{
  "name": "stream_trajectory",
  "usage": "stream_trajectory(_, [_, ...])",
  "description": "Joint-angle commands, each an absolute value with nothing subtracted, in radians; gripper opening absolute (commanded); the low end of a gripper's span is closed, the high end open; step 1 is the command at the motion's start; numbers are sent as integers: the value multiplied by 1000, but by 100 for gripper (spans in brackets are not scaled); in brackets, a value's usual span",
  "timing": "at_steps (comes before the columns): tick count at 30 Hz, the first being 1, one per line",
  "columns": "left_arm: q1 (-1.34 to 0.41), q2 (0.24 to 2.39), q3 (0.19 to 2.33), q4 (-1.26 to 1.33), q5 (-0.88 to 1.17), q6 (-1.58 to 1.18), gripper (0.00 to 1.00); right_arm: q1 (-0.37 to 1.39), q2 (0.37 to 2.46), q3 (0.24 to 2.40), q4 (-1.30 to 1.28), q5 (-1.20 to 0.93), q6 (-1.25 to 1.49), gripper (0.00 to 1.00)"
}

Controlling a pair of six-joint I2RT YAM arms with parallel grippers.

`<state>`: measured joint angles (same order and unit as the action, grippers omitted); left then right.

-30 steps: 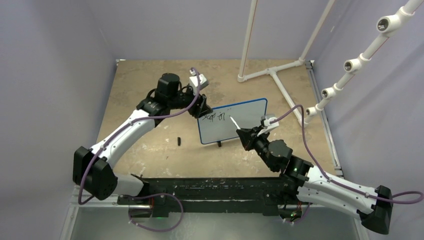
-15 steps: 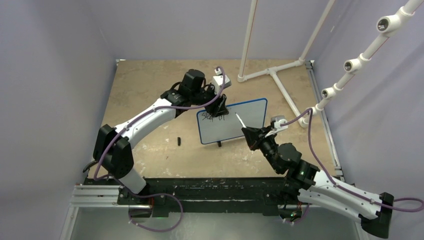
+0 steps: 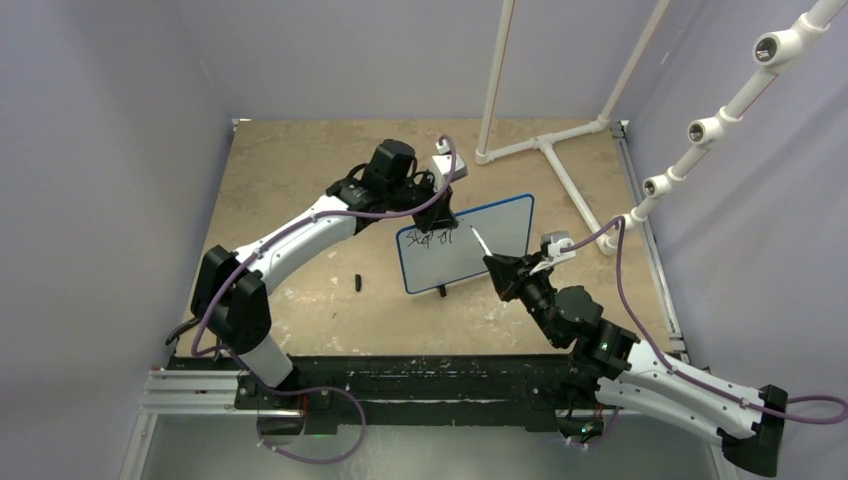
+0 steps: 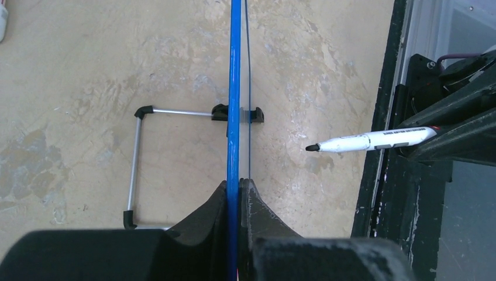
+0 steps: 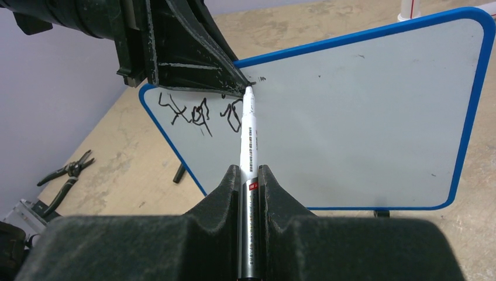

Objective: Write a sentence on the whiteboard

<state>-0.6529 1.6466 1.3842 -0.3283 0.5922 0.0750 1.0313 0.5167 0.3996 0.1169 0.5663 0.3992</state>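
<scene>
Left gripper [image 4: 237, 184], moved along from the corner, is pinching the top edge of the blue-rimmed white whiteboard [image 3: 450, 266] on the tan table [image 3: 290, 180]. Right gripper [image 5: 250, 171] is gripping a white marker [image 5: 248, 134] just off the black scribbled sentence [image 3: 432, 238]; writing is likely resuming.

The left arm [image 3: 300, 232] and the right arm [image 3: 680, 392] share one build: white shells on the long links, black housings at the joints. A purple cable [image 3: 820, 402] trails along each, and the black fingers [image 5: 221, 199] are wedge-shaped, with scuffed, grey-flecked edges.

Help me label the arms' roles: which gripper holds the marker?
The right gripper, shut on the white marker pointed at the whiteboard; the left gripper clamps the board's blue edge instead.
</scene>
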Motion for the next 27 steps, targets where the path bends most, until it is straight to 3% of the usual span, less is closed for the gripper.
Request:
stream_trajectory(1, [-653,1640,1392,-354,606,122,0,1029,508,392,124,572,385,0])
stream_trajectory(14, [-630,1630,1411,-513,656,221,0,1029,484,351,218,439,319,0])
stream_trajectory(27, [-611,1633,1389,-495,682,216,0,1029,608,341,305,429,280,0])
